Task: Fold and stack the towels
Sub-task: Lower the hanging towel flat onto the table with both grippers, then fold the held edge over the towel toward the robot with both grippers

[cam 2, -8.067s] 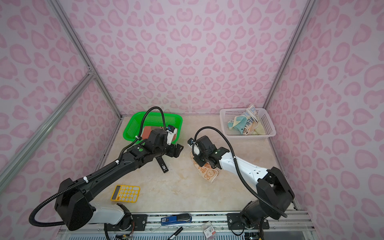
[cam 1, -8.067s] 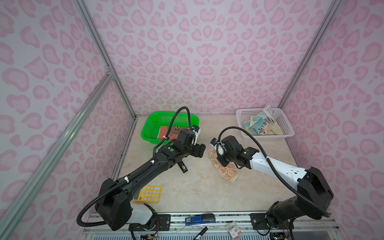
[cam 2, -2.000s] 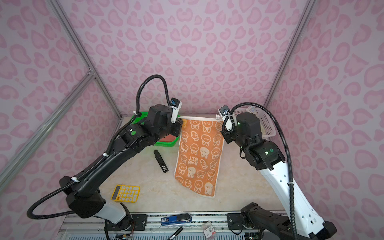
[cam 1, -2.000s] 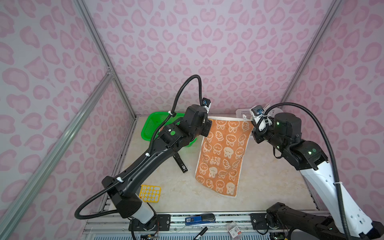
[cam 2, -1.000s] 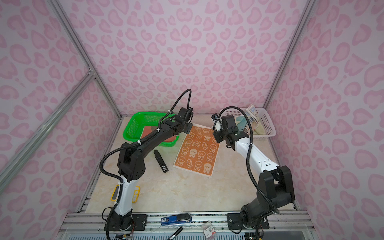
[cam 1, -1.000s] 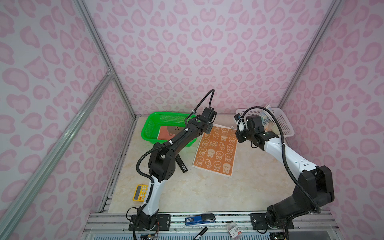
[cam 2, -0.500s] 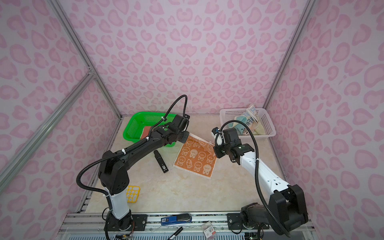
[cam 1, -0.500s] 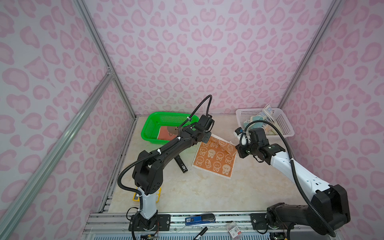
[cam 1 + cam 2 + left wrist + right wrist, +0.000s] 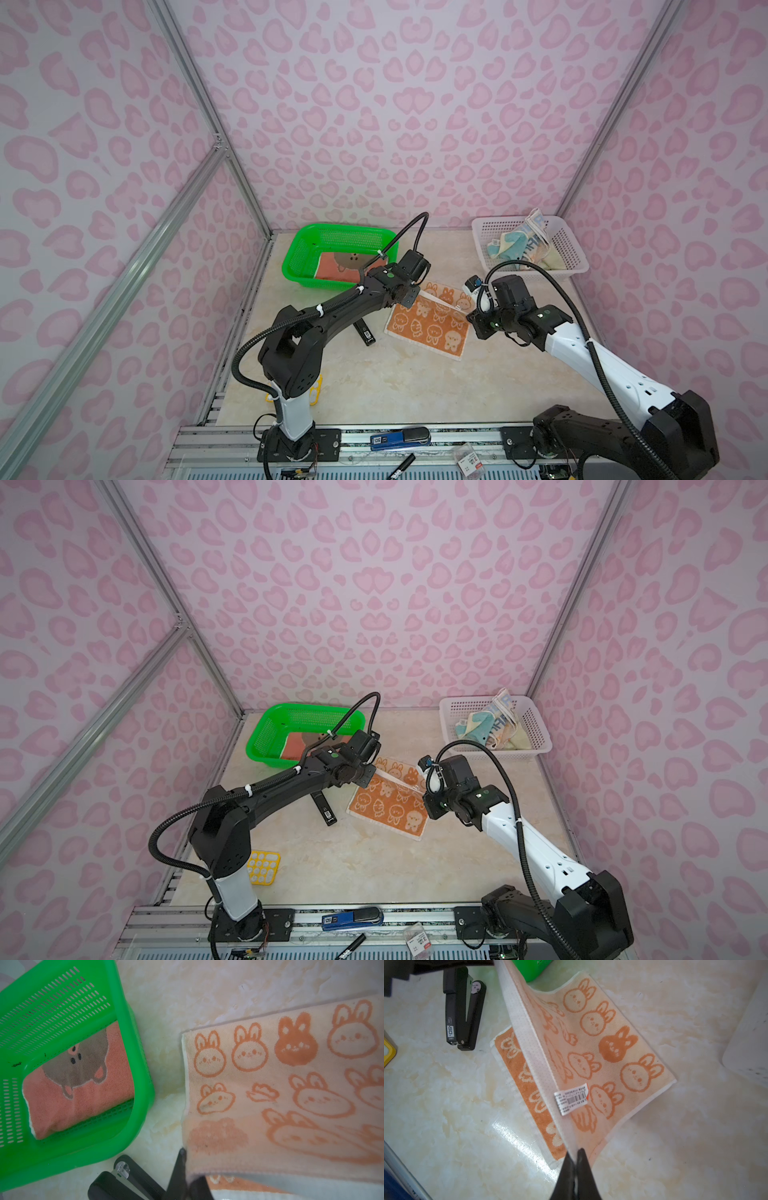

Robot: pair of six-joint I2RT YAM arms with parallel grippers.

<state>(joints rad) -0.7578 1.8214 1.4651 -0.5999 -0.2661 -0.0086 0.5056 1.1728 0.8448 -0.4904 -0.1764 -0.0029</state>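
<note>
The orange rabbit towel (image 9: 430, 332) lies mid-table, between the two arms, partly folded. Its near half rests flat on the marble-look tabletop (image 9: 399, 386) with the orange side up. The far half is raised and bent back over it, showing its paler reverse with orange rabbit outlines (image 9: 608, 1043). A white barcode label (image 9: 572, 1099) hangs from the lifted white hem.

The left gripper (image 9: 187, 1176) is closed, pinching one corner of that raised edge. The right gripper (image 9: 574, 1159) is closed too, its fingers pressed together on the opposite corner. The hem runs taut between them above the flat part.

A black stapler (image 9: 365, 332) lies just beside the towel's left edge. Beyond it, the green mesh basket (image 9: 299, 253) holds a folded rust-red towel (image 9: 79, 1093) printed with a brown animal. At the far right, the white mesh basket (image 9: 575, 259) holds crumpled light blue and cream towels (image 9: 521, 245).
</note>
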